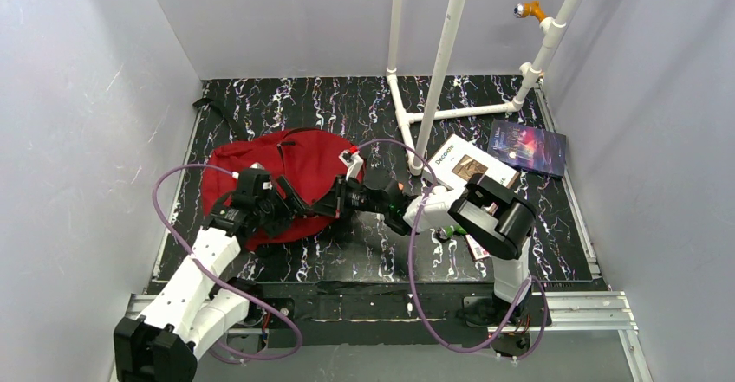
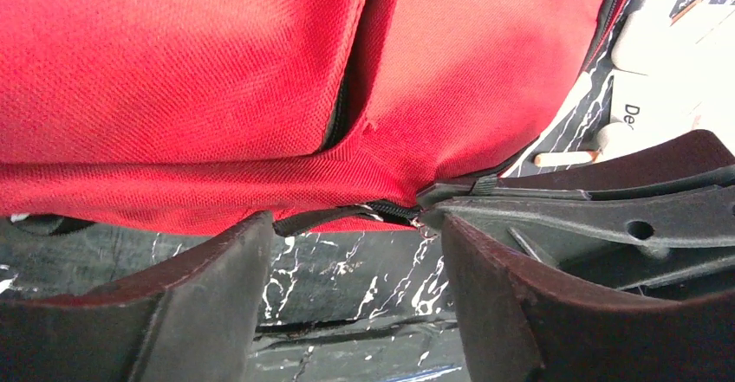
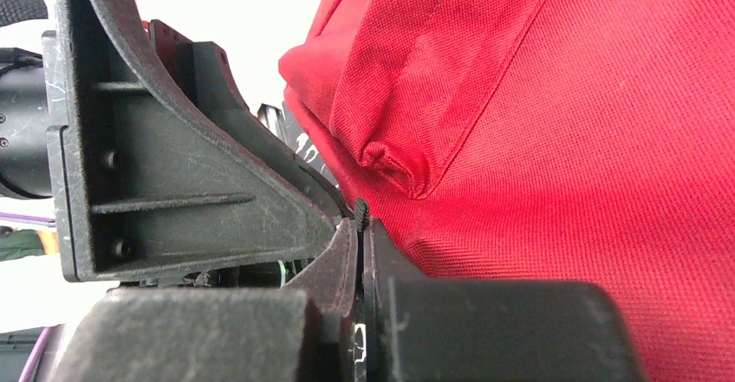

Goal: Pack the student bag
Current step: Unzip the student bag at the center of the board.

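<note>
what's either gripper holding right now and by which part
The right gripper is shut on the student bag, pinching the black zipper trim along its edge. The left gripper is open beside that edge, holding nothing.

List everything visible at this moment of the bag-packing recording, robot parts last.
red fabric backpack: one, red with black zipper trim, lying left of centre on the table
white book printed "Decorate": one, white with a brown picture, right of centre by the frame's foot
dark blue-purple book: one, lying flat at the far right
white plastic pipe frame: one, white, standing at the back right
orange fitting: one, orange, high on the frame's right pipe
black marbled tabletop: one, black with white veins, under everything
left arm: one, white and black, jaws apart at the backpack's near edge
right arm: one, white and black, jaws shut on the backpack's zipper trim
</note>
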